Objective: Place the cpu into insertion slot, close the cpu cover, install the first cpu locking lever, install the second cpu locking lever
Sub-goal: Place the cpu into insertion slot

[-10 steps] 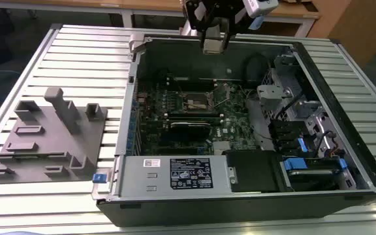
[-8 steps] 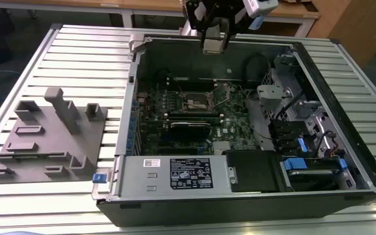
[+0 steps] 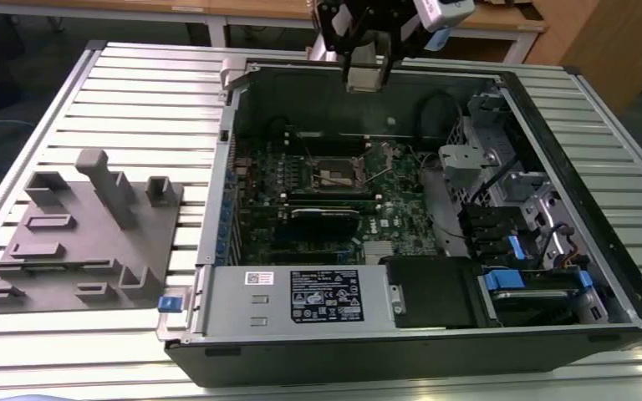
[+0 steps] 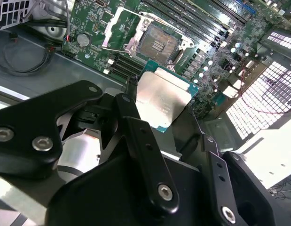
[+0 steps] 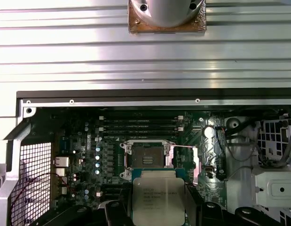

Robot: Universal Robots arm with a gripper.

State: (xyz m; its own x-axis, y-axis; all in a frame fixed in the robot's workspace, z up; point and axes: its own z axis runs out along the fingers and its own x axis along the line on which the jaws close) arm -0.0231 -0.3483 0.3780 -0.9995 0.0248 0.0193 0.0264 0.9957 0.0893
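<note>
Both wrist views over insertion slot [image 5: 146,155]

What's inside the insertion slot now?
Nothing seated: the insertion slot shows a bare dark centre in both wrist views. The cpu, gripped by the hand, is apart from it and covers some motherboard.

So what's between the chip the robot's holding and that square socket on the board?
Nothing. In the first wrist view the cpu, held by the gripper, hangs clear of the insertion slot, and the stretch between them is bare.
</note>
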